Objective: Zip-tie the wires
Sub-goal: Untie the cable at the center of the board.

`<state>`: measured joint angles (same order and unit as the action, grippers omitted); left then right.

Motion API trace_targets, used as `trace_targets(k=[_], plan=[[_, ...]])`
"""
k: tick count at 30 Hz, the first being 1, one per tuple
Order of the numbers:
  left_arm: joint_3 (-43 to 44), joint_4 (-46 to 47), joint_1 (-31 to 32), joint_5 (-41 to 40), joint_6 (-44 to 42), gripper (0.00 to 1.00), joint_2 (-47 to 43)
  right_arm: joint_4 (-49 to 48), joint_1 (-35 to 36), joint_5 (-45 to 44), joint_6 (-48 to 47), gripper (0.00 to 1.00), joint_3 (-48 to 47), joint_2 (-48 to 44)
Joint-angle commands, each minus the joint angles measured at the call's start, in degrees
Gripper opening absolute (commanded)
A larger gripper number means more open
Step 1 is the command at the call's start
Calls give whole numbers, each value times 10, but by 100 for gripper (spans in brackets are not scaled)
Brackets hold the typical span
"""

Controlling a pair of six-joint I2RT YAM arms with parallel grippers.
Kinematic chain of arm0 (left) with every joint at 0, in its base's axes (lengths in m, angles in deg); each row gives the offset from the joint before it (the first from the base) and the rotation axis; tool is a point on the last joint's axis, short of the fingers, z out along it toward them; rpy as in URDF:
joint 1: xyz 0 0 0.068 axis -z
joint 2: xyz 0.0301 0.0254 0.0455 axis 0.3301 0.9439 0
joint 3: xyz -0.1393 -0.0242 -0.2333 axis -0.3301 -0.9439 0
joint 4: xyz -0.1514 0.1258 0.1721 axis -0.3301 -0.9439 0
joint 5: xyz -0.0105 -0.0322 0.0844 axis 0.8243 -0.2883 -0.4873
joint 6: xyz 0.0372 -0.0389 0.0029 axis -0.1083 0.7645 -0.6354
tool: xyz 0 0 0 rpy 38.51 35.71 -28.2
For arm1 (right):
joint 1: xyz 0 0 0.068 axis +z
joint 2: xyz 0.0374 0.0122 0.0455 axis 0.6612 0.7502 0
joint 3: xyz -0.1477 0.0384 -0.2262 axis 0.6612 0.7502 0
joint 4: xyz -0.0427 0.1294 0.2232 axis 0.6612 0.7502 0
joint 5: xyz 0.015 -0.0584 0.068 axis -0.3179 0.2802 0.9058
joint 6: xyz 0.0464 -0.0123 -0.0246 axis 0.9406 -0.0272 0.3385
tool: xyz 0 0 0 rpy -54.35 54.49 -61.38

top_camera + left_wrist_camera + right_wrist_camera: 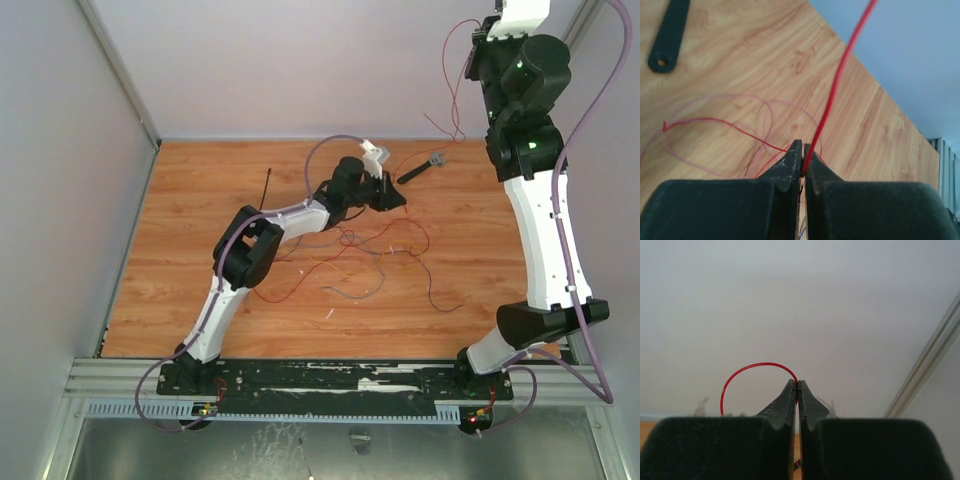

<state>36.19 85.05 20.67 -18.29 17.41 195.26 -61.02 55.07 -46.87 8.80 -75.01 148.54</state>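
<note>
The wires [372, 250] lie as a loose tangle of thin red, dark and grey strands on the wooden table. At the tangle's far edge my left gripper [393, 197] is down low, and in the left wrist view it [803, 159] is shut on one red wire [836, 80] that rises up and to the right. High against the back wall, my right gripper [798, 385] is shut on a red wire [747, 366] that loops out to the left; this strand [453, 85] hangs down in the top view. The zip tie [266, 189], a thin black strip, lies at the back left.
A short black tool [421, 170] with a grey head lies just right of the left gripper; its handle [667, 35] shows in the left wrist view. Grey walls close in the table on the left, back and right. Purple cables run along both arms.
</note>
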Motion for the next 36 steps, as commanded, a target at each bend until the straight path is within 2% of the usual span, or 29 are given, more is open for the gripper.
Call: trace_targets(k=[1,2,7,12,17,22,24,27,30,33,36], plan=[[79,-29,-8,-20,-27,3,2,1,-28,-16,11,0,25,-18],[99,-43,-13,-23,-35,0,0,0,-35,-14,13,0,35,-21],[213,-135,-53,-41,-80,0,-18,-1,-67,-20,20,0,84,-42],[287,-250,-98,-72,-153,0,-63,1,-83,-56,0,0,114,-58],[295,-324,-137,-116,-217,0,-137,9,-84,-121,-29,0,148,-61],[248,-397,-145,-228,-288,0,-228,5,-84,-120,-12,0,202,-90],[181,-397,-145,-253,-299,0,-277,-1,-84,-88,0,0,234,-118],[85,-379,-145,-298,-304,0,-352,-33,-84,33,18,0,308,-165],[18,-360,-145,-340,-313,0,-424,-112,-85,157,55,0,407,-219],[14,-358,-145,-335,-316,0,-482,-197,-84,276,98,0,481,-251],[46,-338,-145,-266,-293,0,-526,-253,-84,382,151,0,527,-264]])
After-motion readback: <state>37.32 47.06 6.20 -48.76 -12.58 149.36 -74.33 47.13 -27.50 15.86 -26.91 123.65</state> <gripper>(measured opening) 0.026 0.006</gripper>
